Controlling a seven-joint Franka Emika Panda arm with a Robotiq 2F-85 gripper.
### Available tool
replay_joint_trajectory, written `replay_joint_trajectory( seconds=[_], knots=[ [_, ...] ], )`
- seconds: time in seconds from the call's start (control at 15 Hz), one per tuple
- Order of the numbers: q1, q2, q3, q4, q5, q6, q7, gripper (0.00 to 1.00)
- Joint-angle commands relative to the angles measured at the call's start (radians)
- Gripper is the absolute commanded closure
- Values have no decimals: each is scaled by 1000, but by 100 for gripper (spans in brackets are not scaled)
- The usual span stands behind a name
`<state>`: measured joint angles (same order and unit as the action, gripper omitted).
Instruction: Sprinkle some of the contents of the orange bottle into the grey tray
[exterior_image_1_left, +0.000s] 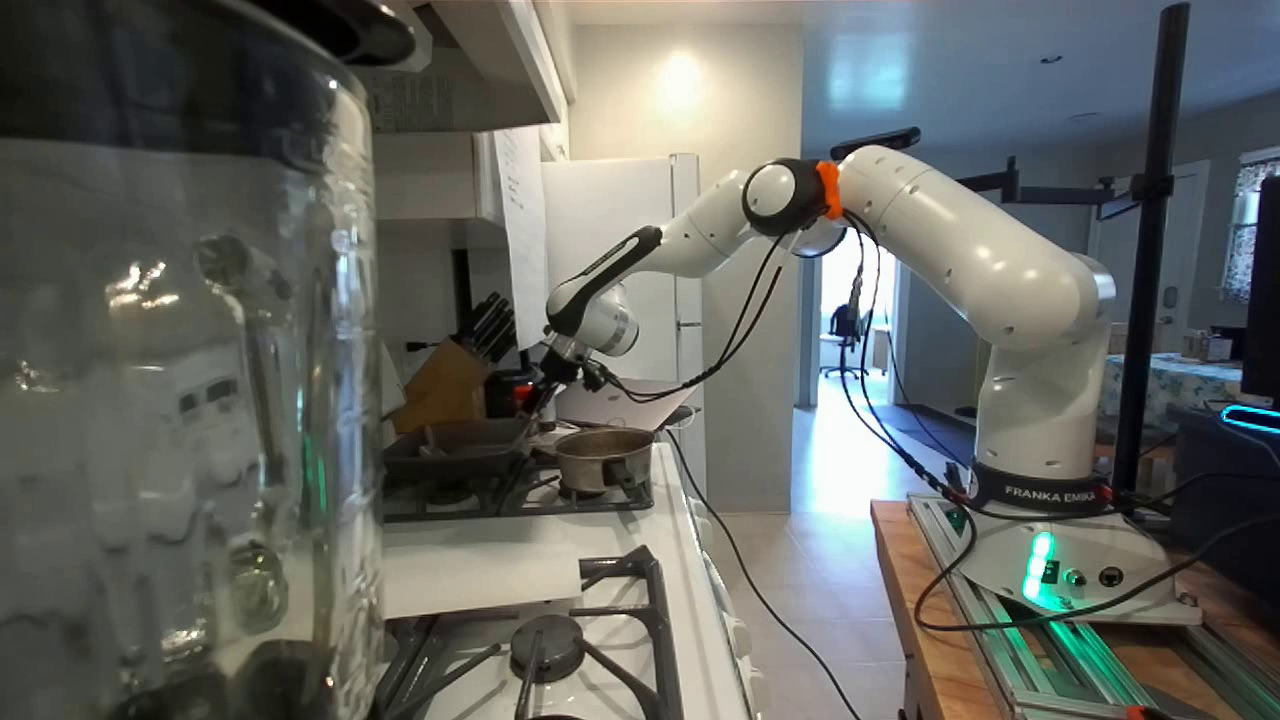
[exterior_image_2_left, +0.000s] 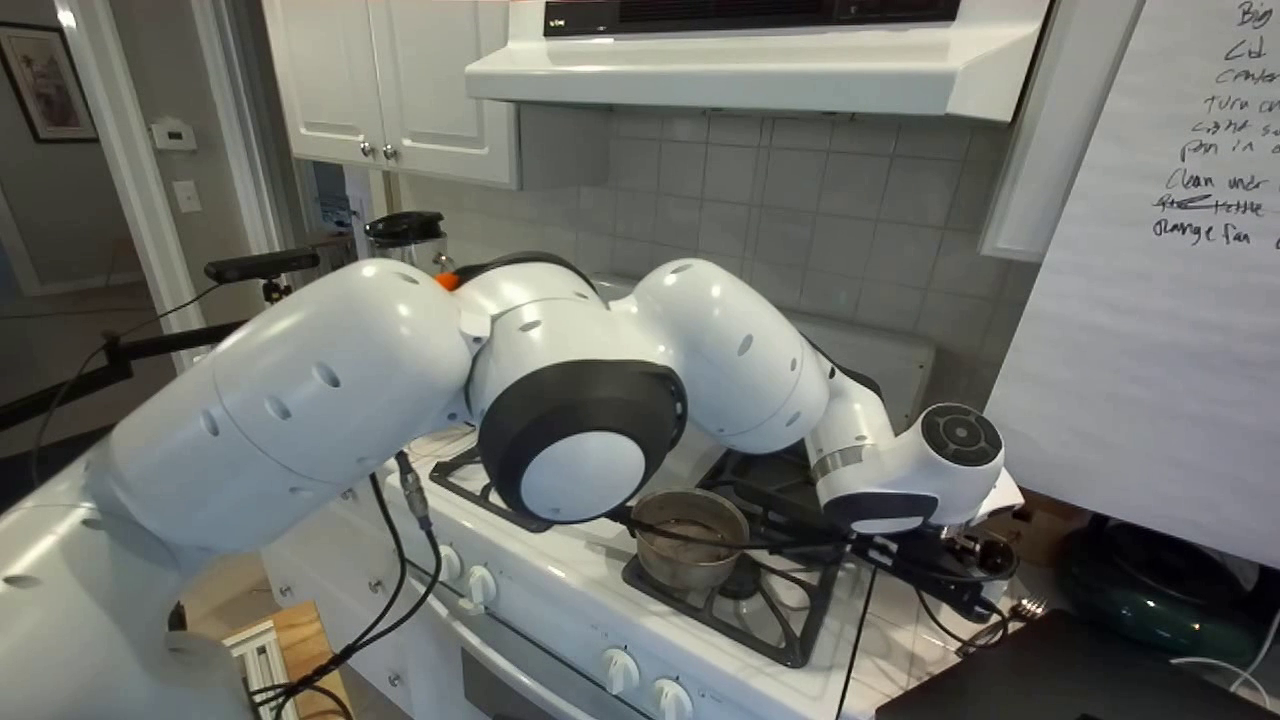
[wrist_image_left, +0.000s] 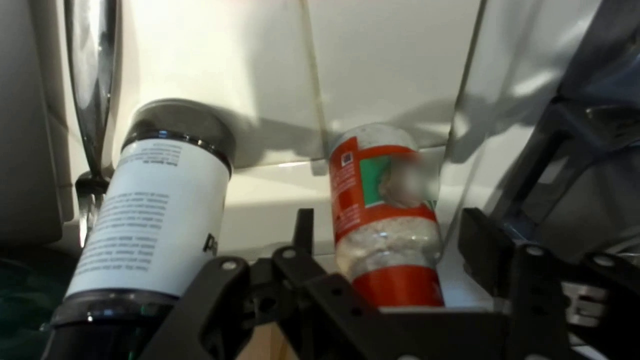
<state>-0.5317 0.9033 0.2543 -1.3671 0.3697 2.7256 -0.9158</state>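
The orange bottle (wrist_image_left: 382, 225) stands on the white tiled counter in the wrist view, with an orange-red label, clear body and red cap. My gripper (wrist_image_left: 390, 235) is open, one finger on each side of the bottle, with visible gaps on both sides. In both exterior views the gripper (exterior_image_1_left: 540, 398) is low beside the stove (exterior_image_2_left: 970, 560). A small red patch, likely the bottle (exterior_image_1_left: 523, 393), shows by it in an exterior view. A dark grey shallow tray (exterior_image_1_left: 450, 466) sits on the far burners, and is partly hidden by the arm in an exterior view (exterior_image_2_left: 770, 485).
A white-labelled bottle (wrist_image_left: 150, 215) with dark cap stands close left of the gripper, beside metal cutlery (wrist_image_left: 90, 75). A metal pot (exterior_image_1_left: 605, 458) is on the front burner. A knife block (exterior_image_1_left: 445, 385) stands behind. A dark flat panel (exterior_image_2_left: 1090, 670) lies right of the gripper.
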Motion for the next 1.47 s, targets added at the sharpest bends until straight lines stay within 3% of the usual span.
replay_joint_trajectory(
  seconds=[0.0, 0.53, 0.87, 1.2, 1.33, 1.4],
  knots=[
    [32, -45, -46, -36, -48, -16, 45, 0],
    [70, -190, -112, -166, -68, -118, 152, 0],
    [194, -344, -259, -245, -98, -177, 498, 0],
    [292, -460, -364, -295, -178, -249, 838, 0],
    [287, -482, -357, -289, -167, -322, 864, 0],
    [274, -431, -343, -244, -157, -273, 811, 0]
  ],
)
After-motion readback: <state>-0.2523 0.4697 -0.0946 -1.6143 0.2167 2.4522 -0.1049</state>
